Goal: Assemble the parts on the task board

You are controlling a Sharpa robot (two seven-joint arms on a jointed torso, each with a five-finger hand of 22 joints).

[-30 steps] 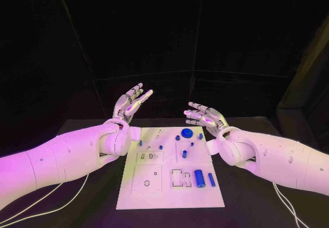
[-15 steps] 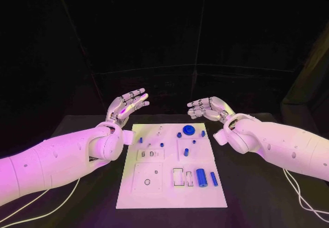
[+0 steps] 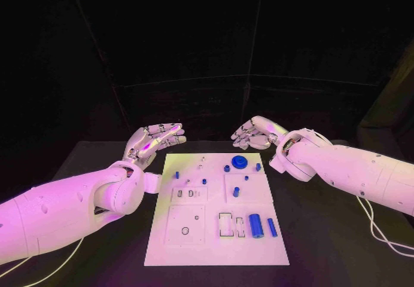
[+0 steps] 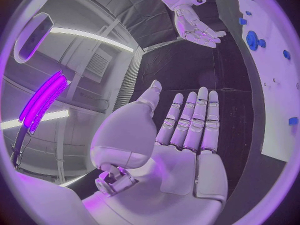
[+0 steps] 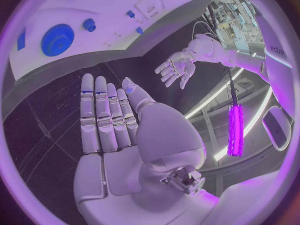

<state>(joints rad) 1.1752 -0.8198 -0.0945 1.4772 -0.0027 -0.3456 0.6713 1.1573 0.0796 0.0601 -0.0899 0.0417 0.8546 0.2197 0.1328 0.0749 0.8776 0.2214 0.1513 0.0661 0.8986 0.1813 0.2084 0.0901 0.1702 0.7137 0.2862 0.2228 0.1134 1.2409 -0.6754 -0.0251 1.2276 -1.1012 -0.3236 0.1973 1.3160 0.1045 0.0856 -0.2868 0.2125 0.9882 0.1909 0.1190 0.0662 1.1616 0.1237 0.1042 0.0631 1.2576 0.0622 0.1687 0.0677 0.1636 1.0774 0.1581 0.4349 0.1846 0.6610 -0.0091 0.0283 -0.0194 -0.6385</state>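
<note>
Beyond the task board (image 3: 216, 206): left hand (image 3: 155, 140) and right hand (image 3: 255, 133), both empty w/ fingers apart, have moved since 1 s ago, only the right one dropping lower, apparently approaching the blue parts (image 3: 255, 225); nothing grasped yet.

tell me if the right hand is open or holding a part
Open. In the right wrist view the right hand has its fingers stretched out flat with a bare palm, hovering past the far end of the task board.
</note>
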